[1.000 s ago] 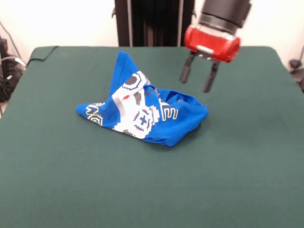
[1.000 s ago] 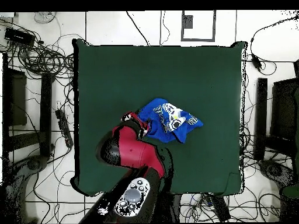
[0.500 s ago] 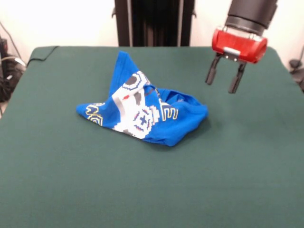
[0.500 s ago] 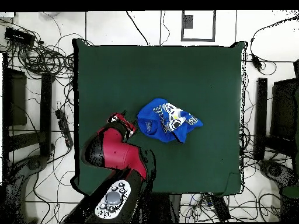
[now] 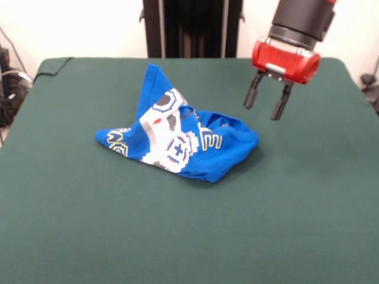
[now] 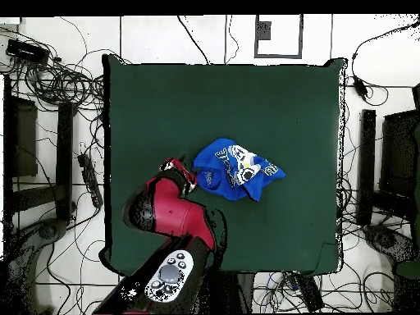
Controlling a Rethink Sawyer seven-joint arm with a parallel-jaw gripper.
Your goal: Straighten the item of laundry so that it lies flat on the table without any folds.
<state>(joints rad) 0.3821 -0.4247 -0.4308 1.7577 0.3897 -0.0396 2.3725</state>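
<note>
The bright blue T-shirt (image 5: pixel 177 139) lies crumpled in a heap on the dark green table (image 5: pixel 189 236), one corner standing up in a peak at the back, its white-grey emblem and yellow-outlined letters creased. It also shows in the overhead view (image 6: pixel 238 169), near the table's middle (image 6: pixel 271 98). My gripper (image 5: pixel 263 105) hangs open and empty above the table, to the right of and behind the shirt's right end, not touching it. In the overhead view the gripper (image 6: pixel 182 171) sits just left of the shirt.
The red arm (image 6: pixel 168 215) reaches in from the bottom of the overhead view. The black pedestal (image 5: pixel 192 26) stands behind the table's far edge. Cables and dark equipment (image 6: pixel 49 82) lie on the floor around the table.
The gripper swung away to the right from the shirt, then came back a little leftward and lower. It stayed open. The shirt has not moved.
</note>
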